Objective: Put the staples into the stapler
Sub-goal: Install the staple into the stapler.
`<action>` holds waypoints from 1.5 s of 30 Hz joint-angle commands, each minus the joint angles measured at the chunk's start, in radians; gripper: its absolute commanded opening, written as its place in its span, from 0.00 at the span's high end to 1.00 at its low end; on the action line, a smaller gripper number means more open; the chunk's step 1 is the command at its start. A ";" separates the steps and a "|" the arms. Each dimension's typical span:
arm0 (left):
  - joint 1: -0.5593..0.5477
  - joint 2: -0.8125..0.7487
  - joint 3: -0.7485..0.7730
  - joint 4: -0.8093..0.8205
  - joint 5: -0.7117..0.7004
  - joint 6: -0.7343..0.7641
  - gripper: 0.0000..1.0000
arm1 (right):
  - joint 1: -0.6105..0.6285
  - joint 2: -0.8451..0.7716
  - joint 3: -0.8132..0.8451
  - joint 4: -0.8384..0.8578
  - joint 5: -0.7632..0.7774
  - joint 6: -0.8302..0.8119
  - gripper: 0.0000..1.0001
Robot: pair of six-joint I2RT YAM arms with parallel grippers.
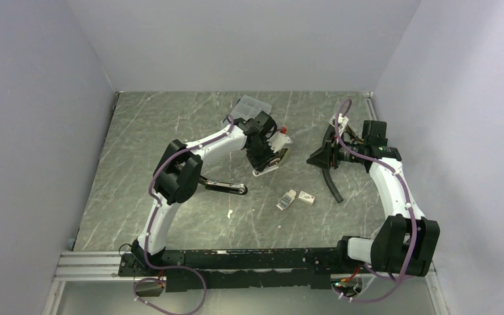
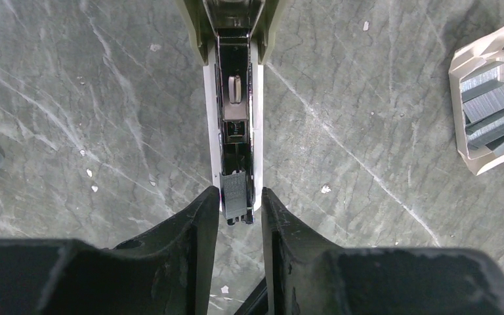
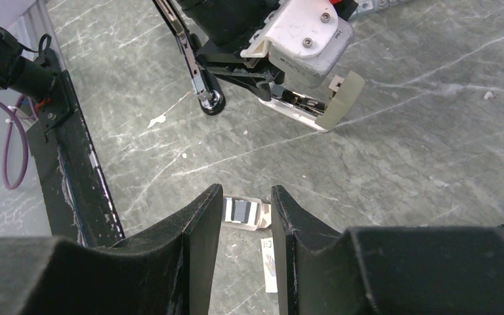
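Top view, left tool: you have it down over the stapler, mid surface. Its jaws can't be read from here.
Top view, right tool: to the right of the stapler, apart from it.
Top view, box parts: the white tray and sleeve lie side by side between your two arms, nearer the bases than the stapler.
Top view, clear case: beyond the left tool, toward the far wall.
Left wrist, stapler: open, with its channel running straight away from your fingers.
Left wrist, strip of staples: sits in the near end of that channel, between the fingertips.
Left wrist, left tool: slightly spread. A sliver of white rail shows between the strip and one finger, so it pinches nothing.
Left wrist, tray: off to the right with more staples in it, well apart from the stapler.
Right wrist, right tool: spread, gripping nothing, above the surface.
Right wrist, tray: seen through the gap between your fingers, with the sleeve just beside it.
Right wrist, stapler: farther off, under the left tool.
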 commanded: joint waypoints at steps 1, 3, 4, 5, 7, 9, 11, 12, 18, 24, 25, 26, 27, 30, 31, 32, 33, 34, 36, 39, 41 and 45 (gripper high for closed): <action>-0.006 -0.033 0.032 -0.002 -0.015 -0.013 0.64 | -0.005 0.000 0.034 -0.009 -0.044 -0.029 0.63; -0.007 -0.039 0.034 0.000 -0.019 -0.012 0.63 | -0.005 -0.001 0.034 -0.008 -0.045 -0.028 0.63; -0.006 -0.041 0.036 0.001 -0.020 -0.012 0.62 | -0.006 -0.001 0.035 -0.009 -0.045 -0.028 0.63; -0.006 -0.044 0.038 0.002 -0.020 -0.012 0.62 | -0.006 0.001 0.035 -0.009 -0.044 -0.029 0.63; -0.007 -0.047 0.038 0.003 -0.020 -0.010 0.60 | -0.005 -0.001 0.034 -0.009 -0.045 -0.030 0.63; -0.005 -0.055 0.036 0.006 -0.026 -0.009 0.59 | -0.005 -0.001 0.034 -0.008 -0.045 -0.030 0.63; -0.005 -0.067 0.027 0.017 -0.029 -0.010 0.59 | -0.005 -0.001 0.033 -0.009 -0.044 -0.029 0.63; -0.004 -0.073 0.021 0.023 -0.028 -0.009 0.60 | -0.005 -0.002 0.034 -0.008 -0.045 -0.030 0.63; -0.004 -0.067 0.028 0.011 -0.010 0.001 0.69 | -0.005 -0.001 0.033 -0.009 -0.044 -0.030 0.63; -0.002 -0.054 0.029 0.014 -0.013 0.005 0.72 | -0.005 0.000 0.034 -0.009 -0.045 -0.030 0.63; -0.001 -0.052 0.032 0.014 -0.014 0.005 0.72 | -0.005 0.000 0.034 -0.010 -0.045 -0.029 0.63; 0.000 -0.049 0.034 0.013 -0.015 0.005 0.72 | -0.005 0.000 0.035 -0.010 -0.045 -0.030 0.63; 0.002 -0.046 0.036 0.015 -0.018 0.005 0.72 | -0.005 0.000 0.035 -0.010 -0.045 -0.030 0.63; 0.002 -0.036 0.044 0.013 -0.035 0.006 0.72 | -0.005 0.000 0.034 -0.010 -0.044 -0.030 0.63; 0.003 -0.033 0.045 0.013 -0.038 0.006 0.72 | -0.005 0.000 0.034 -0.010 -0.045 -0.030 0.63; 0.002 -0.030 0.046 0.013 -0.043 0.007 0.72 | -0.005 0.000 0.034 -0.010 -0.045 -0.031 0.63; 0.003 -0.026 0.047 0.013 -0.046 0.008 0.72 | -0.005 -0.001 0.034 -0.009 -0.045 -0.030 0.63; 0.003 -0.025 0.046 0.014 -0.047 0.011 0.72 | -0.005 -0.001 0.034 -0.009 -0.046 -0.031 0.63; 0.003 -0.022 0.046 0.014 -0.046 0.012 0.72 | -0.005 0.000 0.034 -0.011 -0.046 -0.029 0.63; 0.002 -0.018 0.046 0.009 -0.043 0.019 0.71 | -0.005 0.000 0.034 -0.011 -0.047 -0.030 0.63; 0.003 -0.014 0.043 0.010 -0.047 0.024 0.71 | -0.005 0.000 0.035 -0.011 -0.045 -0.029 0.63; 0.003 -0.003 0.043 0.014 -0.058 0.028 0.70 | -0.005 -0.002 0.035 -0.011 -0.046 -0.030 0.63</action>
